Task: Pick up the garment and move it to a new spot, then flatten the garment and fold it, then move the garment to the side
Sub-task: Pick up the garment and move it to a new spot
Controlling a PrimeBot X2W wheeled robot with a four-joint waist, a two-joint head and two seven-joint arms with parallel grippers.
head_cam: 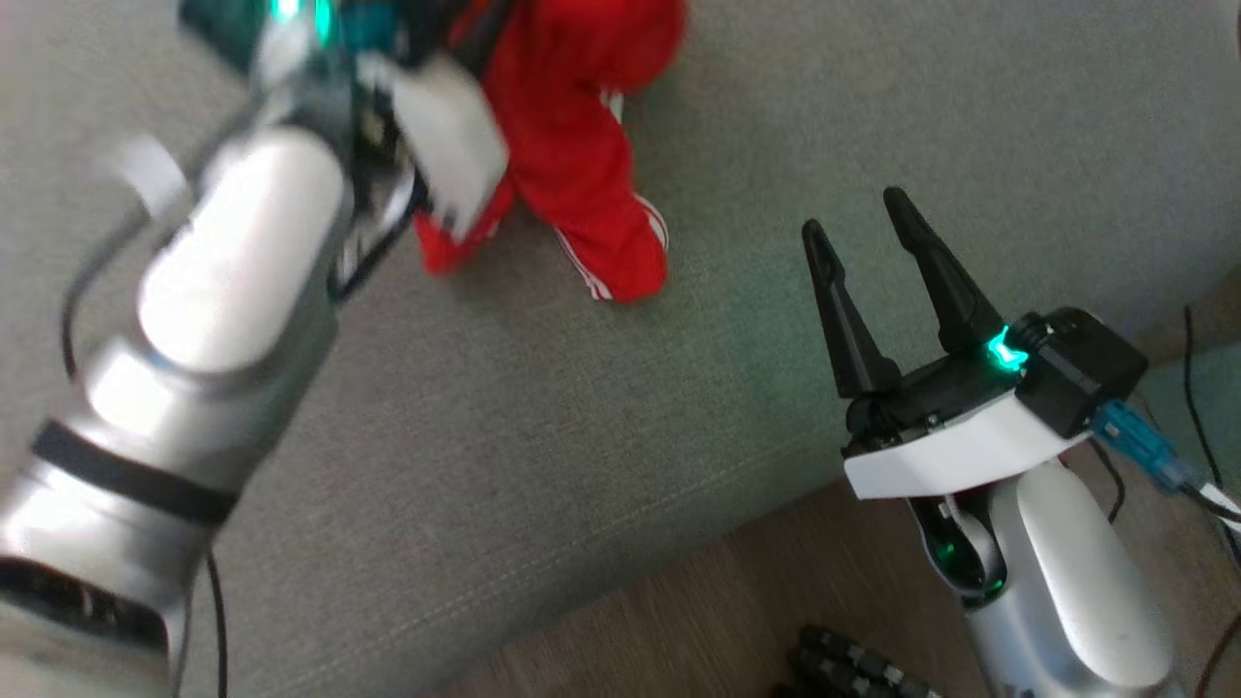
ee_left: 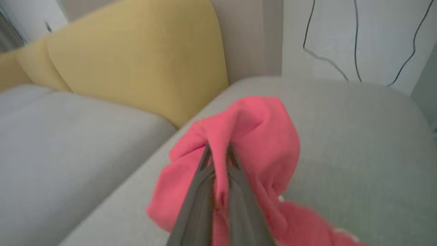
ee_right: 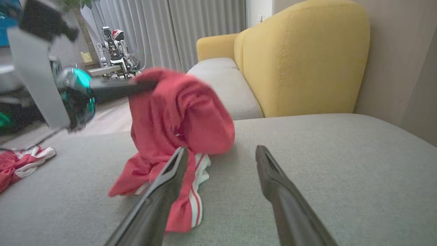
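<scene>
Left gripper (ee_left: 218, 152) pinched tight on red white-striped track garment (ee_left: 263, 136) at 12 o'clock, right gripper (head_cam: 851, 211) spread at 2; looks soft, light, floppy, so take the striped hem (head_cam: 630, 276).

Garment (head_cam: 572, 145) top beyond head view's edge; left forearm (head_cam: 233, 262) blurred.
</scene>
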